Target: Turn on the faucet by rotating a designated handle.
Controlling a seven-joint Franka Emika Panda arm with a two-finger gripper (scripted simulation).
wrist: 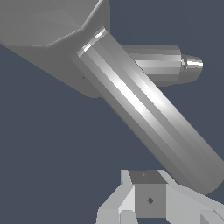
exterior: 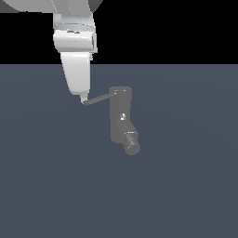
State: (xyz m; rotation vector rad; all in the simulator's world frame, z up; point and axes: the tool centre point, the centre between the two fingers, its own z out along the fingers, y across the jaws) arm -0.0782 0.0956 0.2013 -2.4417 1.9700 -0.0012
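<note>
Standing on: faucet (exterior: 121,116) is seen upright on dark blue-grey counter (exterior: 186,186), near middle of ext. view.
Faucet body: dull-grey cylinder; ribbed dark spout (exterior: 131,143) is angled down toward ext. view's right at lower end.
Handle: thin grey rod (exterior: 99,99) is seen sticking out from cylinder top toward ext. view's left, tilted slightly down at free end.
Tool: tool (exterior: 83,100) is hung from white arm (exterior: 76,51), tip at or touching handle's free end; contact can't be confirmed.
Tool state: cannot be told, fingers not resolved in either view.
Wrist view: handle (wrist: 148,113) is shown as large bright rod w/ spout (wrist: 170,63) behind; tool (wrist: 148,201) part is seen just beside rod's end.
</note>
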